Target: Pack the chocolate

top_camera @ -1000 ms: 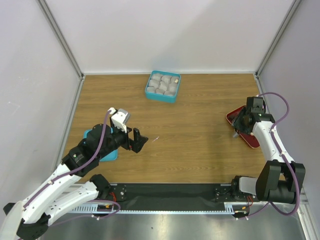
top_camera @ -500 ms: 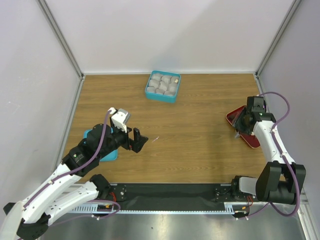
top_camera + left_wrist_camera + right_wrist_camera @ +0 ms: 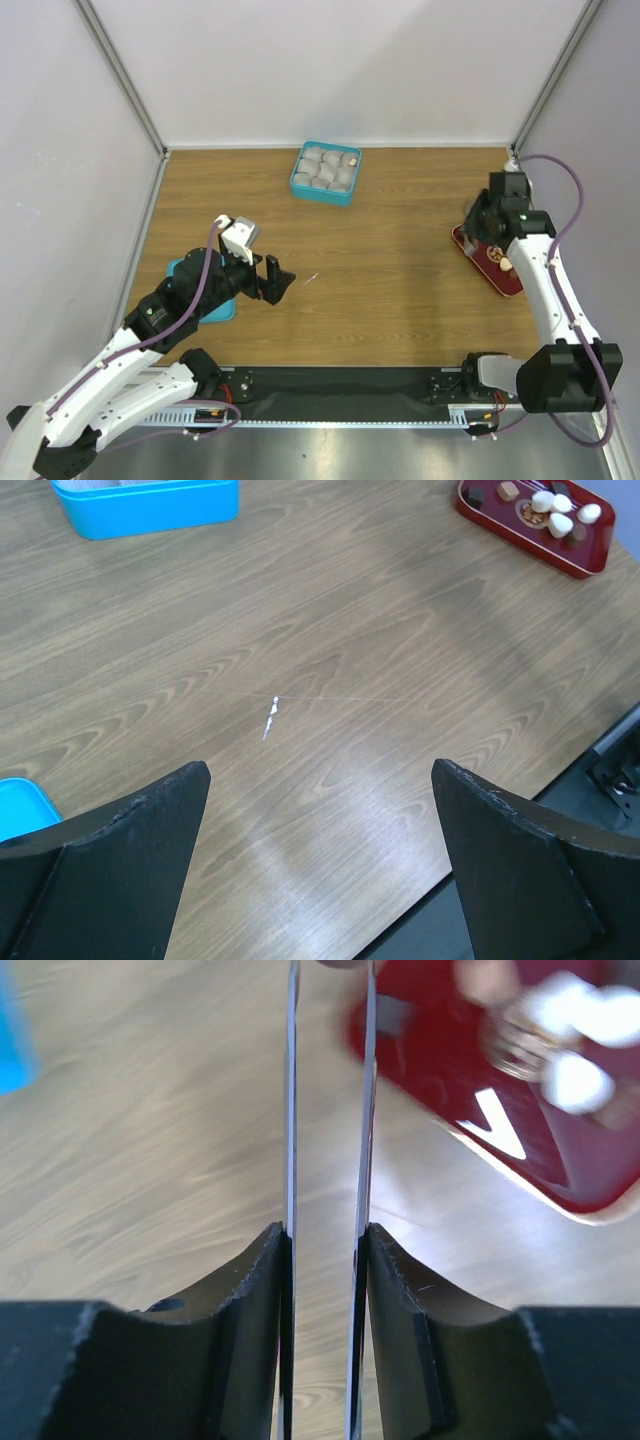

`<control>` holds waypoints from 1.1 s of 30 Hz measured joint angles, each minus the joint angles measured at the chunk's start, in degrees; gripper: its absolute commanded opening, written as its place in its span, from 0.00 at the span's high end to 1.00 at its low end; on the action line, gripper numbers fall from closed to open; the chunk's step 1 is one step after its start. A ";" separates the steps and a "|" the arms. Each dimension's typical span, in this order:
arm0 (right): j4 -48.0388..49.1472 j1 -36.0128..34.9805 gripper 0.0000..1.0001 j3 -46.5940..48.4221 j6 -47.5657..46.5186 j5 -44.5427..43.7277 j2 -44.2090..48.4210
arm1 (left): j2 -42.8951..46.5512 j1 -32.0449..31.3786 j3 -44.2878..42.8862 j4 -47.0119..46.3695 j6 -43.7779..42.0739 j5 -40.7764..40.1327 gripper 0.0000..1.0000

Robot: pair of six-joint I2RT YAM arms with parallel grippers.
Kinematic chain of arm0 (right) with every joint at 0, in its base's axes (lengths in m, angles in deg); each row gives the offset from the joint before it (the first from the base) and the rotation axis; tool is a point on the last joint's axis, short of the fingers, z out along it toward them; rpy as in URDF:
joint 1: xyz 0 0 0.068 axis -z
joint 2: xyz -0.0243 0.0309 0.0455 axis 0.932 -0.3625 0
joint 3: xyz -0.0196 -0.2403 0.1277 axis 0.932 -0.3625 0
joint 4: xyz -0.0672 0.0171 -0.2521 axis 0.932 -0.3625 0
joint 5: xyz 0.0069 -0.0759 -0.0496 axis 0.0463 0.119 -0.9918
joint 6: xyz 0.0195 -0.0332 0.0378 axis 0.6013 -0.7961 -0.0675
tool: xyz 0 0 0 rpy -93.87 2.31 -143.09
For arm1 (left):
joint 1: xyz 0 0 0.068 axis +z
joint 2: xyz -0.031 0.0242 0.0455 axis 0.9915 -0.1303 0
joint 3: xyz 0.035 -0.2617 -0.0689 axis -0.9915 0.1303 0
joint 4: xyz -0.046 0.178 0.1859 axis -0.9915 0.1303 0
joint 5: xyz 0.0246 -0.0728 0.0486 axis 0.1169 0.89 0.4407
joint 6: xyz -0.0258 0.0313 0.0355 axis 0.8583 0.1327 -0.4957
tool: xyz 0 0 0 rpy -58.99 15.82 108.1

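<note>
Several chocolate pieces (image 3: 552, 502), dark and pale, lie on a red tray (image 3: 575, 558) at the right of the table; they show blurred in the right wrist view (image 3: 578, 1022). My right gripper (image 3: 327, 1232) is shut on long metal tweezers (image 3: 292, 1110) and hangs just beyond the red tray's (image 3: 505, 283) far-left end. The tweezers' tips leave the frame's top edge, so I cannot tell whether they hold anything. The teal box (image 3: 326, 172) with crinkled paper cups sits at the far centre. My left gripper (image 3: 320, 780) hovers open and empty over bare wood.
A teal lid (image 3: 222, 308) lies under my left arm near the table's left side. A small white scratch (image 3: 270, 718) marks the wood ahead of the left gripper. Grey walls close in three sides of the table, and the right wall runs close to the red tray.
My right arm has risen off the tray and shifted toward the far side, uncovering the chocolate pieces; its jaws have narrowed slightly on the tweezers. The left arm has stayed still.
</note>
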 measured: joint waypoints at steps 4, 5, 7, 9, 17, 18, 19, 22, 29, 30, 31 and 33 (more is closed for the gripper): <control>2.67 -9.57 0.63 6.99 0.72 -1.01 -3.52 | 0.98 0.00 0.00 -0.02 0.00 -1.03 0.00; 3.32 -12.11 0.63 9.33 0.85 -1.36 -5.40 | 1.31 0.00 0.00 -0.02 0.00 -1.25 0.00; 6.25 -16.90 0.62 13.77 1.05 -2.12 -9.90 | 1.73 0.00 0.00 -0.02 0.00 -1.79 0.00; 8.48 -20.92 0.63 18.40 0.94 -2.67 -15.19 | 2.10 0.00 0.00 -0.04 0.00 -2.01 0.00; 18.14 -29.97 0.61 33.24 -3.72 -3.61 -35.65 | 1.99 0.00 0.02 -0.02 0.00 -2.54 0.00; 18.67 -30.29 0.61 34.86 -4.63 -3.41 -37.90 | 1.99 0.00 0.02 -0.02 0.00 -2.64 0.00; 19.61 -30.49 0.61 36.24 -5.31 -3.26 -39.76 | 1.97 0.00 0.02 0.00 0.00 -2.84 0.00; 21.73 -30.60 0.61 38.84 -7.43 -2.49 -44.06 | 1.97 0.00 0.02 0.00 0.00 -3.26 0.00; 23.10 -30.51 0.61 43.21 -11.21 -1.90 -51.82 | 1.95 0.00 0.02 0.00 0.00 -3.54 0.00; 23.19 -30.49 0.61 43.39 -11.54 -1.86 -52.52 | 1.95 0.00 0.02 0.00 0.00 -3.56 0.00; 23.45 -30.45 0.61 43.43 -11.96 -1.81 -53.00 | 1.95 0.00 0.02 0.00 0.02 -3.58 0.00; 23.71 -30.40 0.61 43.43 -12.52 -1.73 -53.90 | 1.95 0.00 0.02 0.00 0.00 -3.69 0.00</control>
